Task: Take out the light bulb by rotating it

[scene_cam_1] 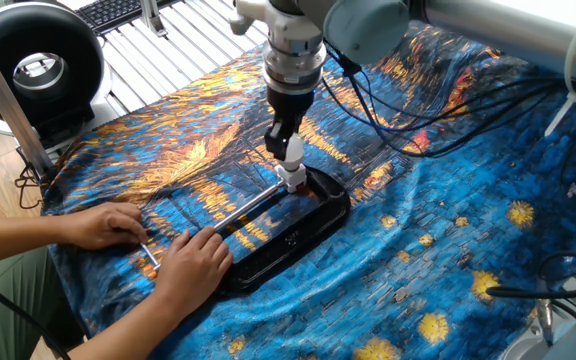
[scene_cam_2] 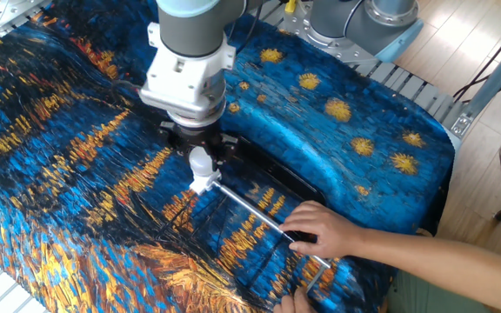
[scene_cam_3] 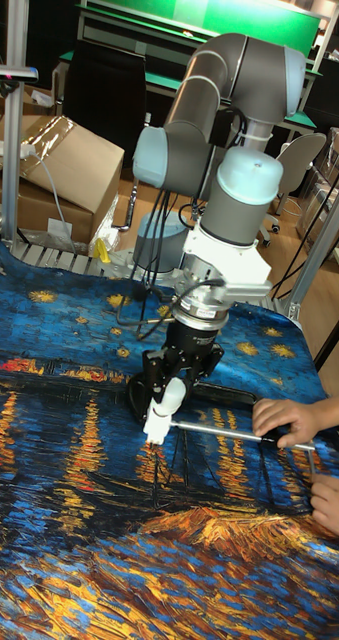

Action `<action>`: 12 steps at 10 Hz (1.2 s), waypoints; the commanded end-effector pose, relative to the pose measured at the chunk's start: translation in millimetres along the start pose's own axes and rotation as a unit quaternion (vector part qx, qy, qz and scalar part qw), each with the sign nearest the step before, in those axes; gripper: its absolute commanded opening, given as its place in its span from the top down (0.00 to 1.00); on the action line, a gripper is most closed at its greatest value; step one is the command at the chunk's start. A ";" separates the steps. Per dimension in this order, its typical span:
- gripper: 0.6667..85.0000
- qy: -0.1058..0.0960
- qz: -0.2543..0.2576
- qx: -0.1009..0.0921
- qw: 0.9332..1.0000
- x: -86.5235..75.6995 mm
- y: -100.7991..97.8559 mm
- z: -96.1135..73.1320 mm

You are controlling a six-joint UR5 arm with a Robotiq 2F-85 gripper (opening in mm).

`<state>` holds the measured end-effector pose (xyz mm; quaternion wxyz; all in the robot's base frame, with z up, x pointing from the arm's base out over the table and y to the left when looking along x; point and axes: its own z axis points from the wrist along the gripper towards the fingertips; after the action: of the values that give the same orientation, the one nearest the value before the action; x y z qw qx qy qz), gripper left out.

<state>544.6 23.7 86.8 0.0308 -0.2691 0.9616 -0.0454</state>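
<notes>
The light bulb (scene_cam_1: 294,150) is small and white and stands upright in a white socket (scene_cam_1: 294,181) at the end of a metal rod (scene_cam_1: 253,205). Socket and rod lie beside a black tray (scene_cam_1: 334,214) on the blue and orange cloth. My gripper (scene_cam_1: 291,148) comes straight down on the light bulb and is shut on its globe. The other fixed view shows the light bulb (scene_cam_2: 200,160) between the dark fingers above the socket (scene_cam_2: 201,182). In the tall view the gripper (scene_cam_3: 173,388) grips the light bulb (scene_cam_3: 169,398) the same way.
A person's two hands (scene_cam_1: 193,264) (scene_cam_1: 104,224) hold the rod's near end over the cloth. Black cables (scene_cam_1: 418,130) hang behind the arm. A round black device (scene_cam_1: 33,62) stands at the table's far left corner. A cardboard box (scene_cam_3: 59,165) sits behind the table.
</notes>
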 end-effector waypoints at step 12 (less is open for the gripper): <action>0.62 -0.027 -0.318 0.040 0.947 -28.9 -6.3 4.1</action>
<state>564.2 34.8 87.5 0.0382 -0.5183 0.8506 -0.0797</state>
